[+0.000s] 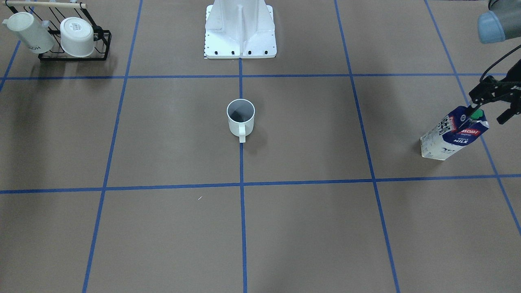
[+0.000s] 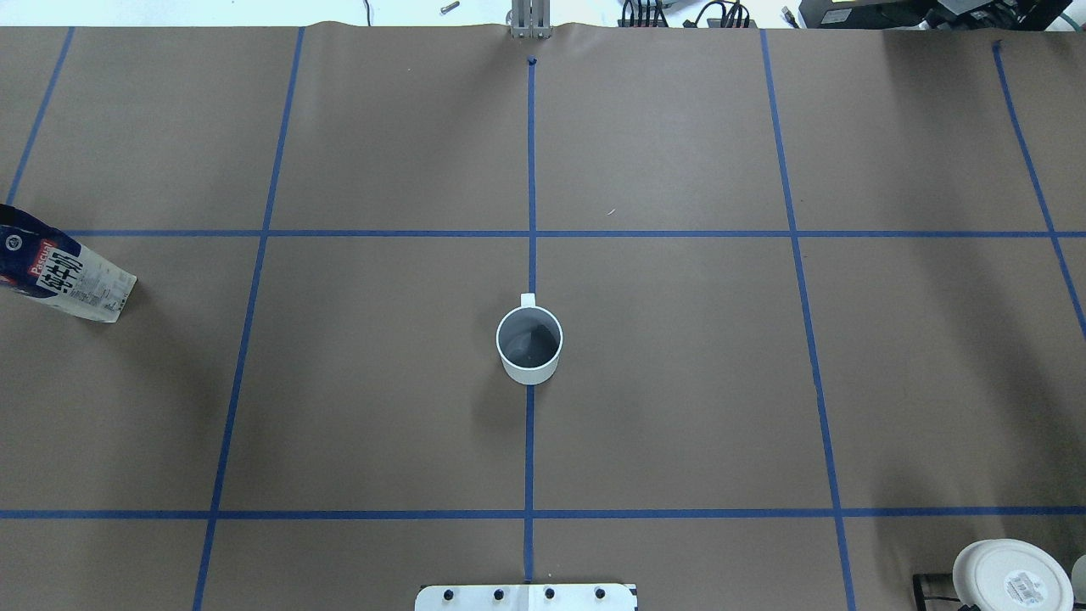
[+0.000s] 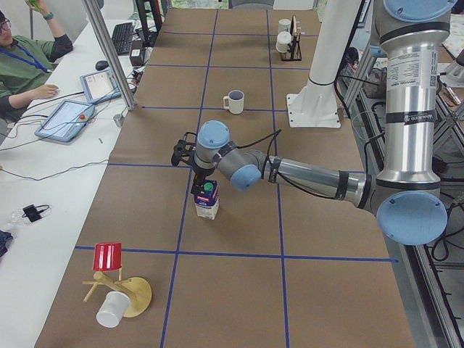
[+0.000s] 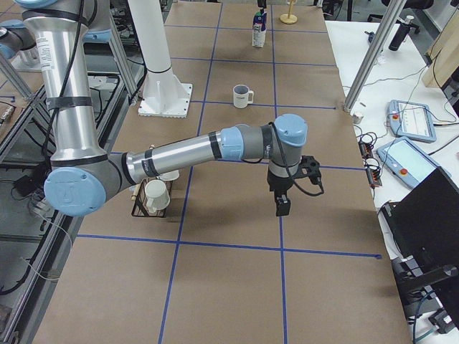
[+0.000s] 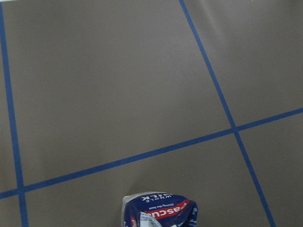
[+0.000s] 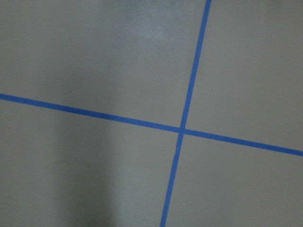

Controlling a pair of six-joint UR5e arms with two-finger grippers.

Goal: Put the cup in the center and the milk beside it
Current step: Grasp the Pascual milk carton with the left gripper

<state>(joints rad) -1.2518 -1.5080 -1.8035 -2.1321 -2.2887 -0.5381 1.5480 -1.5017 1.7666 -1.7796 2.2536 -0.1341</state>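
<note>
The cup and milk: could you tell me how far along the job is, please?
Done: the cup stands on the centre tape line. In hand: the left gripper is at the top of the milk, far from the cup; not gripped yet. Left: moving the milk beside the cup.

— Where's the cup (image 1: 240,118)?
— Upright in the middle of the table (image 1: 285,130), right on the blue tape line (image 1: 241,162). It is white with a dark grey inside, and its handle lies along the line.
— And the milk carton (image 1: 454,136)?
— Standing well apart from the cup, far out on the robot's left. Dark blue top, white bottom, green cap, "WHOLE MILK" lettering.
</note>
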